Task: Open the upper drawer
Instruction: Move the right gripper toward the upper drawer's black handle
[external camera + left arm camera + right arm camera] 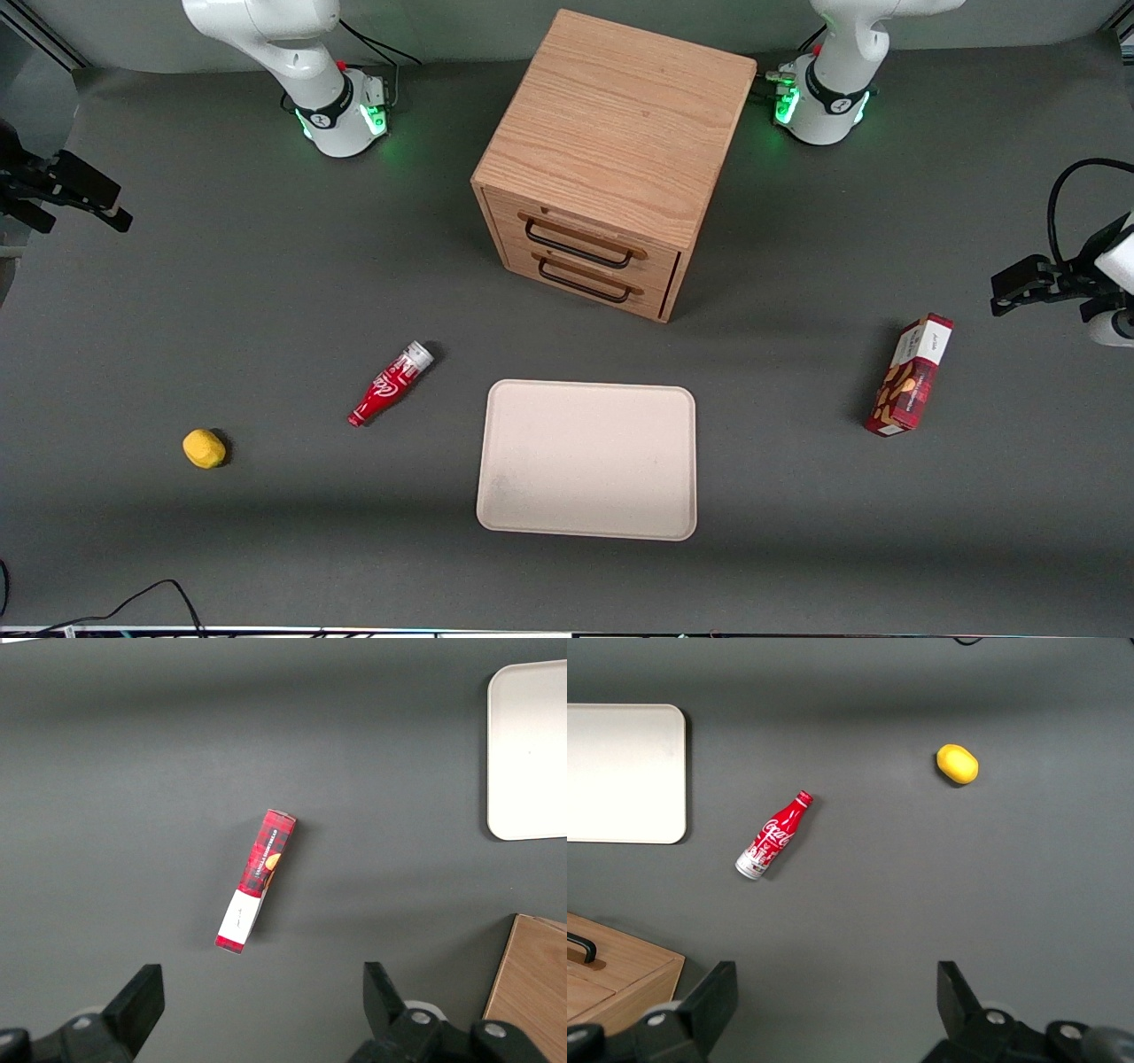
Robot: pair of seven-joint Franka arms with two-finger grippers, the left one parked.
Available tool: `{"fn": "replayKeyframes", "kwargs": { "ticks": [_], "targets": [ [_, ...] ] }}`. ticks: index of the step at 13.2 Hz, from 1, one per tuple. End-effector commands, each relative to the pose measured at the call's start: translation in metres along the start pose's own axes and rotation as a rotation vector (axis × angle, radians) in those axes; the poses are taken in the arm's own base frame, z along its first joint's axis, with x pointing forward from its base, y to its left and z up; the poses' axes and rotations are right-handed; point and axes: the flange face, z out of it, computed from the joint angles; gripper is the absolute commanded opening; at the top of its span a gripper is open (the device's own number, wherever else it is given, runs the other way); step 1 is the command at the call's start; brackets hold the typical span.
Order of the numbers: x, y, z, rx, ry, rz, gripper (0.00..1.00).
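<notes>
The cabinet [611, 151] is seen mid-table, its upper drawer [580, 237] fully shut above the bottom one, handle untouched. Nothing is yet done. The gripper [833, 1014] is held open, well apart, toward the working arm's end.

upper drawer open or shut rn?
Shut: the upper drawer sits flush with the lower drawer. Gripper open, high above the table, away from it.

Dark grey matte tabletop [221, 292] fills the scene under even overhead light with soft shadows, a paler grey wall strip [461, 27] runs along its edge farthest from the front camera, and a black cable [133, 602] curls at the nearest edge.
</notes>
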Motion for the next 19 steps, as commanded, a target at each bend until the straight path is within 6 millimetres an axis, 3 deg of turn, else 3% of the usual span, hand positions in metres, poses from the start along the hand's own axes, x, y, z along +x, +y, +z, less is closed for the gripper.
{"fn": "replayKeyframes", "kwargs": {
  "ticks": [1,4,7,13,19],
  "targets": [
    [0.007,-0.007,-0.001,-0.006,-0.015,-0.018,1.00],
    [0.008,-0.015,0.001,-0.006,-0.018,-0.033,1.00],
    [0.007,-0.055,0.006,-0.008,-0.028,-0.105,1.00],
    [-0.019,-0.189,0.043,0.004,-0.123,-0.359,1.00],
    [-0.018,-0.287,0.111,0.105,-0.145,-0.528,1.00]
  ]
}}
